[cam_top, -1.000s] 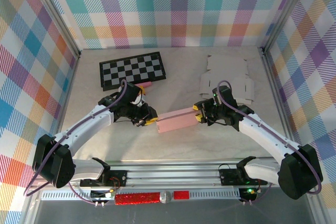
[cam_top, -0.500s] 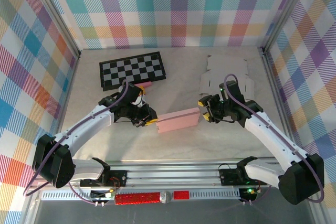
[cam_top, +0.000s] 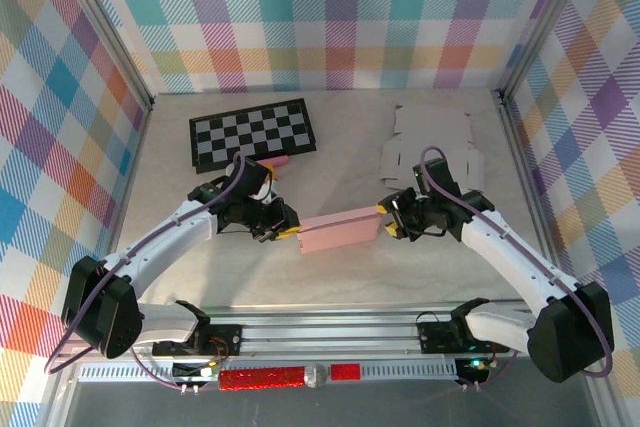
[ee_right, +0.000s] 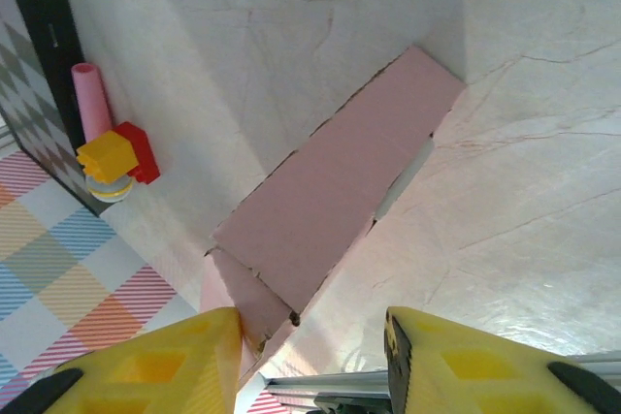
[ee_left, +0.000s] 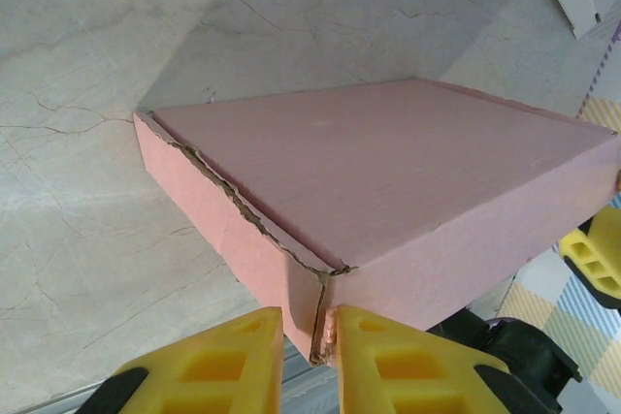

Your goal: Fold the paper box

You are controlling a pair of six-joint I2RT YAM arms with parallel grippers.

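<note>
Pink flat rectangular paper box [cam_top: 340, 230] was held on edge mid-frame over the pale marbled tabletop [cam_top: 340, 282]. Its long axis ran left to right, the right end angled slightly up-frame, and one edge was torn and rough. Black-and-white checkerboard [cam_top: 253, 133] sat upper left and grey unfolded cardboard sheet [cam_top: 430, 152] upper right, both apart from it. Left gripper [ee_left: 309, 344] pinched the box's left corner. Right gripper [ee_right: 310, 336] stood spread astride the other end.

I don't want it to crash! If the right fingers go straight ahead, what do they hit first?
Probably the pink box: its near end lies just ahead, between the open right fingers, though depth is unclear.
</note>
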